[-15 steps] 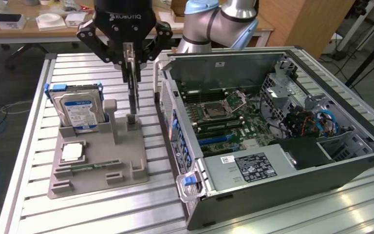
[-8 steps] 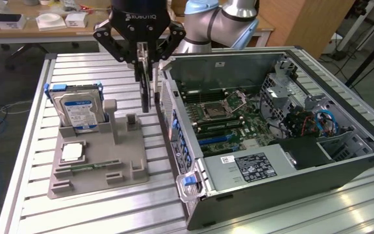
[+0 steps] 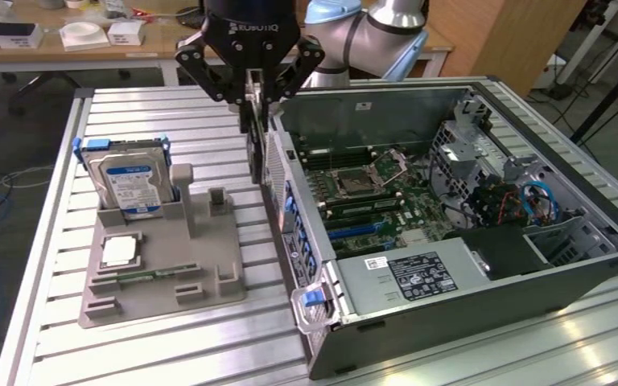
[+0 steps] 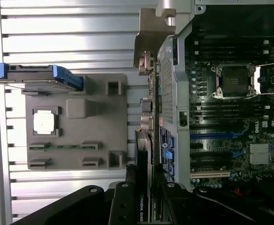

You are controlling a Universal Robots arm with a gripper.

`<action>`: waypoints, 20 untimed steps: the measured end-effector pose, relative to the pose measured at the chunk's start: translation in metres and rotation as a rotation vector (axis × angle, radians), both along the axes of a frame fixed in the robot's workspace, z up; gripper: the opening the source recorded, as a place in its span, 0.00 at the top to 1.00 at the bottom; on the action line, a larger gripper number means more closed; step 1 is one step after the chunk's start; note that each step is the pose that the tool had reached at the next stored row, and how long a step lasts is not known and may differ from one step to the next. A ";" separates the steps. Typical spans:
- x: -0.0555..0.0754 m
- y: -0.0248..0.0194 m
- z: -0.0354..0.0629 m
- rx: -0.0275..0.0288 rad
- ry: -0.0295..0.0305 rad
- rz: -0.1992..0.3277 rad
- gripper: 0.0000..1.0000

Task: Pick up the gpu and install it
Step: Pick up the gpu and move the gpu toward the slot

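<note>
Gripper (image 3: pixel 255 100) at the exterior view's upper centre, fingers clamped on the gpu (image 3: pixel 255 153), holding it edge-on between the grey tray (image 3: pixel 223 281) and the open computer case (image 3: pixel 449 330). Pickup done; installation remains.

Gripper (image 3: pixel 253 98) with gpu (image 3: pixel 255 157) beside computer case (image 3: pixel 449 326)

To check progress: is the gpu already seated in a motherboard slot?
No, the gripper holds the gpu upright beside the case, away from the motherboard.

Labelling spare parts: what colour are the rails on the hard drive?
Blue rails, best seen in the exterior view.
</note>
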State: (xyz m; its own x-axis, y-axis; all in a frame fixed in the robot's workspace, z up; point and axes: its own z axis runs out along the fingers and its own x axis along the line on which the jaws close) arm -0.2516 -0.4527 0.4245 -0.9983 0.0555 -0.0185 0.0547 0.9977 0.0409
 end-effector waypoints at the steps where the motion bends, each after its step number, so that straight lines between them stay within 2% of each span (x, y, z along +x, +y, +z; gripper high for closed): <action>1: 0.002 0.0000 0.0000 0.0001 -0.0001 0.000 0.74; 20: 0.049 0.0000 0.0001 -0.0001 0.0001 0.008 0.74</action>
State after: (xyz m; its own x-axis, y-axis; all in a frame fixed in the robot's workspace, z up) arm -0.2026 -0.4527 0.4246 -0.9987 0.0478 -0.0184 0.0470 0.9981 0.0408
